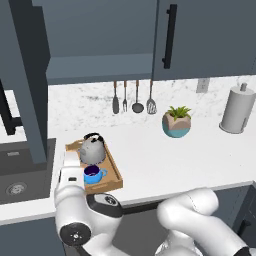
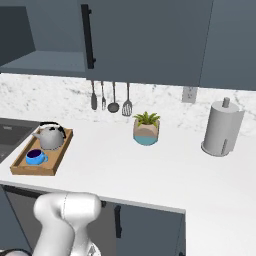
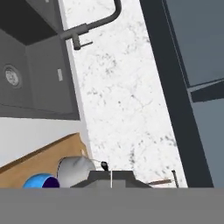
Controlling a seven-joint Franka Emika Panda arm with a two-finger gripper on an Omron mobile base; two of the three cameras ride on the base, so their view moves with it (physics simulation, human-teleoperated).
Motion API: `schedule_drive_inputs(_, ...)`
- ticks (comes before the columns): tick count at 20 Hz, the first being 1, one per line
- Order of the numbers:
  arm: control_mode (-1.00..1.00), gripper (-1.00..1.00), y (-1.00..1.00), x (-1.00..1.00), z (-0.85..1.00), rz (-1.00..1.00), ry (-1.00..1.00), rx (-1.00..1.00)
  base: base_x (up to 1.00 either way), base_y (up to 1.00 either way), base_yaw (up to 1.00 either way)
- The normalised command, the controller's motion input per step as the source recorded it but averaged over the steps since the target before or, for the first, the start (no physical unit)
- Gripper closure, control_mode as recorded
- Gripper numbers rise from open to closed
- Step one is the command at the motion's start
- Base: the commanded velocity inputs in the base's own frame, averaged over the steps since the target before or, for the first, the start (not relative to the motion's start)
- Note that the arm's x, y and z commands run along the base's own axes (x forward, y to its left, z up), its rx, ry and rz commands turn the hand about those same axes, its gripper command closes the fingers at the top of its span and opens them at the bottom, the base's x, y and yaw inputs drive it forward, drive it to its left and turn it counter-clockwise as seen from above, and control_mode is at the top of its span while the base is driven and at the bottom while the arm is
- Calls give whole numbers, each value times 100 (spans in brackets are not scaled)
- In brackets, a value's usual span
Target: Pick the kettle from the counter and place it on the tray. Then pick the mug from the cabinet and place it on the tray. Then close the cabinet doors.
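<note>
Tray [image 2: 20, 167]: kettle [image 2: 50, 136], mug [image 2: 34, 157] inside | cabinet [image 1: 100, 65]: shelf bare | fingers [image 3: 111, 178]: pressed together

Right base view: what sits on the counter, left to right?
tray carrying mug and kettle → plant pot → paper towel roll. Utensils hang on the wall between the tray and the pot.

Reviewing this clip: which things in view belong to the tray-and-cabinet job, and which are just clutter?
Belongs to the job:
- kettle, on the tray
- mug, on the tray
- cabinet, shelf bare
- open cabinet door
- counter

Just lying about:
- plant pot
- paper towel roll
- hanging utensils
- sink and faucet
</note>
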Motion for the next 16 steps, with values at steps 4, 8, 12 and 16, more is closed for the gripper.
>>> schedule_drive_inputs(4, -100, 100, 77, -8, -1, -21, -22, -17, 0, 0, 0)
schedule_drive_inputs(8, -100, 100, 60, -1, -9, -21, -30, -28, 0, 0, 0)
schedule_drive_inputs(12, -100, 100, 60, 0, 0, -19, -24, -22, 0, 0, 0)
schedule_drive_inputs(16, -100, 100, 71, 0, 2, -17, -20, -18, 0, 0, 0)
